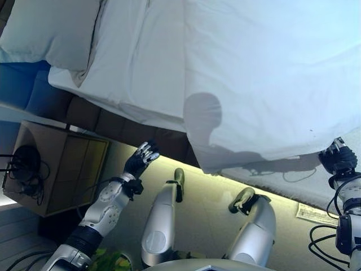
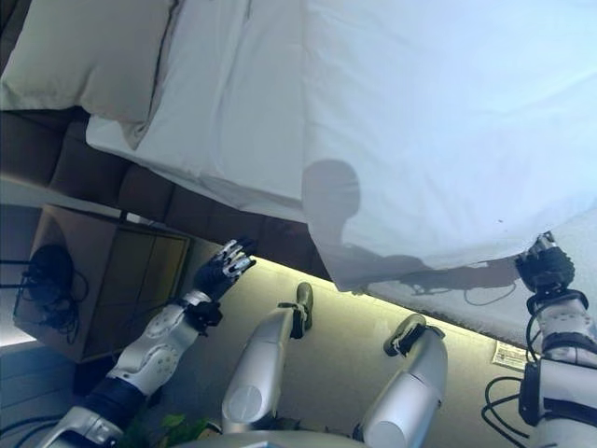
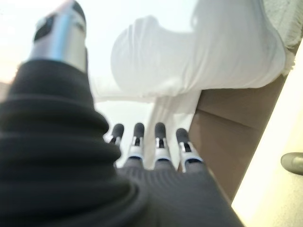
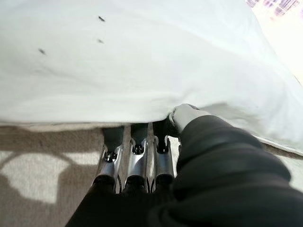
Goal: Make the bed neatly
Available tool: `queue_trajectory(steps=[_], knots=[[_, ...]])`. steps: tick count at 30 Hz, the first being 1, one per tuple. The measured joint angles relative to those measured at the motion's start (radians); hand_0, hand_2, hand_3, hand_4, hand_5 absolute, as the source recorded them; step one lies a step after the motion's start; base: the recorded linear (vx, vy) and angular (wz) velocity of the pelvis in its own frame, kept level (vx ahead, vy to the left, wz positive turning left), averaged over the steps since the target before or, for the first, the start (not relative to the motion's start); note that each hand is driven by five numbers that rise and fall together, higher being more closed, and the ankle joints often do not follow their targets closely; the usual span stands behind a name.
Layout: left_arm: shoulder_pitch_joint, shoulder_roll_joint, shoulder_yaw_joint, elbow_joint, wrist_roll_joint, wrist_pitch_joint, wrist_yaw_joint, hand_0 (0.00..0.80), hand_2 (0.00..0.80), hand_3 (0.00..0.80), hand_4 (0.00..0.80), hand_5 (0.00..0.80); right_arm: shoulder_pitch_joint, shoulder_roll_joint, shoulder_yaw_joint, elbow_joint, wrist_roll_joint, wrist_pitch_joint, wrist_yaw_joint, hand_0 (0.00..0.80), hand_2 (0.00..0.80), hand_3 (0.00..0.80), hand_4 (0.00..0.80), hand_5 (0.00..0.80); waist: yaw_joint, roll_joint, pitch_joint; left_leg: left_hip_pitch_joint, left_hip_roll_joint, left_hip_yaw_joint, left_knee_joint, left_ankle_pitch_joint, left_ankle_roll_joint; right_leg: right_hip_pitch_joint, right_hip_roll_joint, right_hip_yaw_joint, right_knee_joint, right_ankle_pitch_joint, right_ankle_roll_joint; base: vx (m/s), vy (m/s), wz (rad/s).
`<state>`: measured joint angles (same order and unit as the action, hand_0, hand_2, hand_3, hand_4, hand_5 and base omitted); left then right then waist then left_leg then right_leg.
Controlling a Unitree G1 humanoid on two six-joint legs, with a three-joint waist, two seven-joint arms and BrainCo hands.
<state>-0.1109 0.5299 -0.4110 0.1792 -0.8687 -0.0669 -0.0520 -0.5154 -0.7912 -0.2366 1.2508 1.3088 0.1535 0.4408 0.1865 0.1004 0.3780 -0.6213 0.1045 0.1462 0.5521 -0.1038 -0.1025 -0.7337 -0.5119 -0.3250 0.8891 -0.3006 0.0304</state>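
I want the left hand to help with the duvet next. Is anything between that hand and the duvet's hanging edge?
Nothing visible blocks it. The left hand hangs open in the air beside the brown bed base, with the duvet edge up and to its right. The nightstand stands off to its other side. The right hand is already at the duvet's edge.

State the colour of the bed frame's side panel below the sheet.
Dark brown on the bed frame's side panel, clearest in the right eye view.

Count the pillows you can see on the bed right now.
1: a pillow lies at the bed's head end, on the robot's far left, above the nightstand. Others may be hidden under the white duvet.
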Motion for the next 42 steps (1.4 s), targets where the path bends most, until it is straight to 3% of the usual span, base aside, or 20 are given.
queue_trajectory(steps=[6,9,12,17,21,27,37,42], knots=[[-0.004,0.002,0.001,0.004,-0.008,-0.003,0.007,0.0,0.0,0.0,0.0,0.0,0.026,0.011,0.026,-0.002,-0.057,-0.005,0.031,0.8,0.8,0.8,0.8,0.8,0.008,-0.006,-0.003,0.082,0.001,0.005,-0.031,0.0,0.0,0.08,0.004,-0.001,-0.021,0.001,0.004,0.059,-0.037,-0.02],[0.01,0.003,0.006,0.004,0.003,-0.003,0.034,0.0,0.0,0.0,0.0,0.0,0.079,0.052,0.085,-0.044,-0.109,-0.052,0.041,0.8,0.8,0.8,0.8,0.8,0.022,-0.033,-0.041,0.151,0.002,0.017,-0.095,0.014,0.018,0.143,0.01,-0.019,-0.059,-0.002,0.008,0.077,-0.07,0.01],[0.049,0.003,0.01,0.007,0.114,0.001,0.061,0.0,0.0,0.0,0.0,0.0,0.135,0.128,0.118,-0.133,-0.119,-0.069,0.041,0.8,0.8,0.8,0.8,0.8,0.023,-0.07,-0.073,0.222,0.003,0.017,-0.166,0.038,0.02,0.211,0.023,-0.043,-0.099,0.0,0.018,0.092,-0.072,0.06],[0.063,0.013,-0.001,0.047,0.391,0.005,0.113,0.0,0.0,0.0,0.0,0.0,0.193,0.265,0.194,-0.296,-0.12,-0.06,-0.021,0.8,0.8,0.8,0.8,0.8,0.019,-0.108,-0.114,0.346,0.009,0.023,-0.258,0.057,0.027,0.32,0.067,-0.044,-0.173,0.004,0.031,0.075,-0.044,-0.09],[0.034,0.015,-0.05,0.097,0.598,0.014,0.223,0.0,0.0,0.0,0.0,0.0,0.216,0.341,0.309,-0.392,-0.161,-0.054,-0.11,0.8,0.8,0.8,0.8,0.8,0.016,-0.11,-0.149,0.468,0.016,0.024,-0.334,0.064,0.026,0.421,0.103,-0.043,-0.234,0.011,0.042,0.172,-0.006,-0.21],[0.012,-0.042,-0.092,0.152,0.744,0.07,0.349,0.0,0.0,0.0,0.0,0.0,0.295,0.435,0.475,-0.587,-0.201,-0.048,-0.229,0.8,0.8,0.8,0.8,0.8,-0.013,-0.114,-0.217,0.583,0.027,0.049,-0.396,0.064,0.026,0.521,0.131,-0.042,-0.29,0.011,0.057,0.128,-0.031,-0.1],[0.012,-0.127,-0.183,0.167,0.858,0.123,0.438,0.0,0.0,0.0,0.0,0.0,0.325,0.507,0.669,-0.735,-0.317,-0.021,-0.352,0.8,0.8,0.8,0.8,0.8,-0.029,-0.107,-0.271,0.627,0.033,0.07,-0.422,0.065,0.03,0.552,0.136,-0.043,-0.294,0.003,0.062,0.031,-0.034,-0.01],[-0.007,-0.157,-0.227,0.167,0.858,0.145,0.452,0.0,0.0,0.0,0.0,0.0,0.321,0.534,0.687,-0.735,-0.314,-0.013,-0.421,0.8,0.8,0.8,0.8,0.8,-0.028,-0.106,-0.279,0.627,0.034,0.068,-0.423,0.066,0.029,0.551,0.136,-0.043,-0.293,0.002,0.062,-0.006,-0.051,0.0]])
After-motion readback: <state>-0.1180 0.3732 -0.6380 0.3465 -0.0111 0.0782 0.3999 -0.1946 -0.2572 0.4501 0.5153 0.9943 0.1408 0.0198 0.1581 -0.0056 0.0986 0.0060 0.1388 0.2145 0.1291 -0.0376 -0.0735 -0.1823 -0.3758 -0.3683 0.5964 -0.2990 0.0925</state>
